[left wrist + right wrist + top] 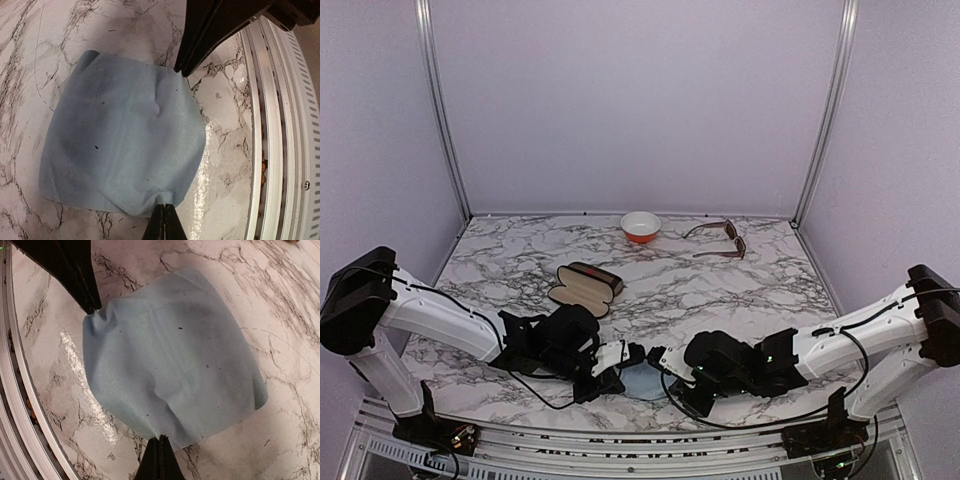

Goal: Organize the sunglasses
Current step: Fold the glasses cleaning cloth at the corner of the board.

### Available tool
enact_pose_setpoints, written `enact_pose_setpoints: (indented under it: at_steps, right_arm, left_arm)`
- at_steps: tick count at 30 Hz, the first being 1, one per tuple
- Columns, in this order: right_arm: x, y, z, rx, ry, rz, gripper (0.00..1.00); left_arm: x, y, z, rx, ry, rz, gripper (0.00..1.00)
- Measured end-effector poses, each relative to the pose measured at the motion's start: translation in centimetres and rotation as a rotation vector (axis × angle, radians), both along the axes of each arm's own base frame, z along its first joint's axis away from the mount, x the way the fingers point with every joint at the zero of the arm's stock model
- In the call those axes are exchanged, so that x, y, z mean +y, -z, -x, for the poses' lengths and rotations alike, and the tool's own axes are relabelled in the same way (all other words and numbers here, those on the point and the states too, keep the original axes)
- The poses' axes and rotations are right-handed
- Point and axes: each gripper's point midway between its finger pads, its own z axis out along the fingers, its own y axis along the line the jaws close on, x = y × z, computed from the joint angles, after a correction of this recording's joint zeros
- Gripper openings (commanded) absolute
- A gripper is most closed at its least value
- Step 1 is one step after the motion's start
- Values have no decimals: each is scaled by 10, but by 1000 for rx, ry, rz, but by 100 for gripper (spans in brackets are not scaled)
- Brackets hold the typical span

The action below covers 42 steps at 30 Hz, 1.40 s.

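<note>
The brown sunglasses [720,238] lie unfolded at the back right of the marble table. Both grippers are far from them, low at the near edge, facing each other across a light blue cloth [642,384] that lies on the table. My left gripper [625,362] [165,207] is shut on one corner of the cloth [125,140], which puckers at the tips. My right gripper [663,362] [161,438] is shut on the neighbouring corner of the cloth [170,365]. Each wrist view shows the other arm's black fingers pinching the far corner.
An open glasses case [585,287] with a tan lining sits left of centre. A white and orange bowl [640,226] stands at the back middle. The table's metal rail [280,150] runs right beside the cloth.
</note>
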Motion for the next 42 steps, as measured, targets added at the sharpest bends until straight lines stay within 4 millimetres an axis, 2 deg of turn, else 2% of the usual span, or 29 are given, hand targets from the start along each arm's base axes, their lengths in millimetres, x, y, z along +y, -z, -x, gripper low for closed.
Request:
enact_pose_setpoints:
  at_steps: [12,23,36,42]
  right_arm:
    - [-1,-2,-16,-42,52,20,0]
    - [-3,-5,-30,-53,89,36,0]
    - [1,-8,-43,-88,89,68,0]
    - [-1,-3,-50,-100,90,99,0]
  left_arm:
    - [-9,-16,-23,11,-123,36,0]
    - [-9,-21,-44,-30,-198,18,0]
    - [0,-12,-61,-52,-255,-53,0]
    - [5,-3,-67,-52,-275,-87,0]
